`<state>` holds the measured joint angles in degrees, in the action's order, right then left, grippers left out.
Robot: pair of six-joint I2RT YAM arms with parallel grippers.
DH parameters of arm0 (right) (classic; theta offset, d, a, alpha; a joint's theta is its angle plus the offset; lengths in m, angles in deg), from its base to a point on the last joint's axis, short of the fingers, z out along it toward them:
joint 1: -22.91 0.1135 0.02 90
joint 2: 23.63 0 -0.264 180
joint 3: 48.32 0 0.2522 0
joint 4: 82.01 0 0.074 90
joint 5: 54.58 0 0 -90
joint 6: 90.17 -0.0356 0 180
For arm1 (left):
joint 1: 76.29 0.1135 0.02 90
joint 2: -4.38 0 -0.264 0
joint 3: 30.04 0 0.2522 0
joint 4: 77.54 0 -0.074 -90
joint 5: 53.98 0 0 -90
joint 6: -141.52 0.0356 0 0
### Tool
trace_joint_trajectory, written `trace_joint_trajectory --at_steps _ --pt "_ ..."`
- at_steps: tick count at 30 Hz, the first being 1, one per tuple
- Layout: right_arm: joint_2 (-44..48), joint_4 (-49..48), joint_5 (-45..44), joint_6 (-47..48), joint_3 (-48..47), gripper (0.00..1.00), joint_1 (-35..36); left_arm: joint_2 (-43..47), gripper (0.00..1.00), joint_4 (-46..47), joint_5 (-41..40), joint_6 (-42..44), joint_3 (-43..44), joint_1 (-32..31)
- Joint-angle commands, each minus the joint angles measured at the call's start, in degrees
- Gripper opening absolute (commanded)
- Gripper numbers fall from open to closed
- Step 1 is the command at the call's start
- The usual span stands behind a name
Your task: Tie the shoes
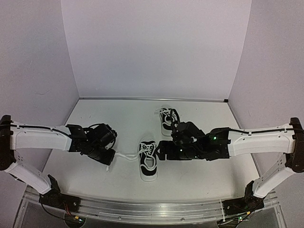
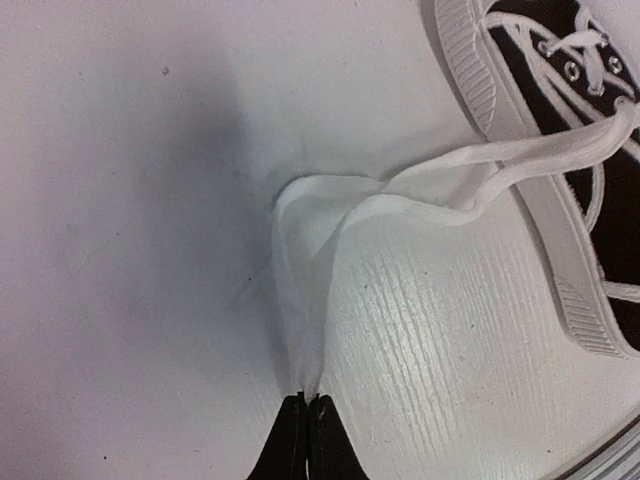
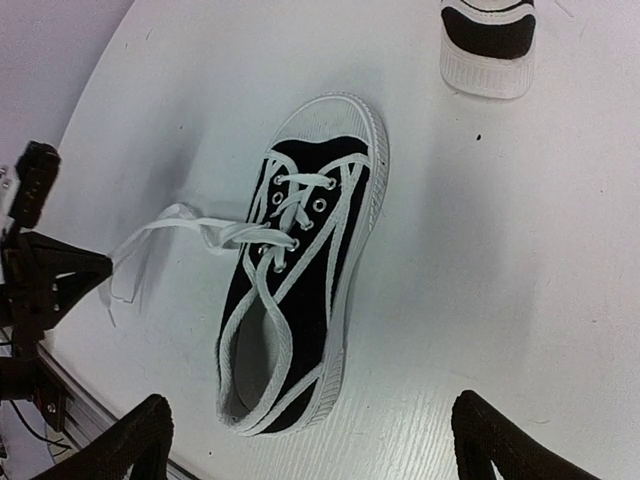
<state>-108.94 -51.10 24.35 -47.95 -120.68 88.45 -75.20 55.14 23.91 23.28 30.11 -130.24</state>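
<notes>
The near shoe (image 1: pixel 148 161), a black sneaker with a white sole, lies on the white table with its toe pointing away from me. Its white lace (image 1: pixel 126 156) runs off to the left. My left gripper (image 1: pixel 110 159) is shut on the lace; in the left wrist view the closed fingertips (image 2: pixel 305 402) pinch the doubled lace (image 2: pixel 300 290), which leads back to the shoe (image 2: pixel 560 110). My right gripper (image 1: pixel 161 151) is open and empty beside the shoe's right side. In the right wrist view its open fingers show at the bottom left and right. The second shoe (image 1: pixel 168 118) lies farther back.
The second shoe's heel shows at the top of the right wrist view (image 3: pixel 490 40). The left arm's black hardware (image 3: pixel 40 280) stands at the table's left edge there. A metal rail (image 1: pixel 152 209) runs along the near table edge. White walls enclose the back and sides.
</notes>
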Motion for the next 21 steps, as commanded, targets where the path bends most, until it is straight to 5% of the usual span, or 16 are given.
trace_joint_trajectory --at_steps 1,12,21 --pt "2.16 -0.45 -1.09 0.75 0.76 0.93 -0.25 4.11 0.0 -6.25 -3.4 -1.84 1.81 2.3" --pt "2.59 -0.54 -1.14 0.8 1.21 0.93 -0.47 11.15 0.0 1.33 4.19 1.68 -0.06 7.18" --pt "10.55 -1.14 1.17 2.37 3.76 0.93 -6.02 9.98 0.0 8.96 18.38 14.23 18.14 4.58"
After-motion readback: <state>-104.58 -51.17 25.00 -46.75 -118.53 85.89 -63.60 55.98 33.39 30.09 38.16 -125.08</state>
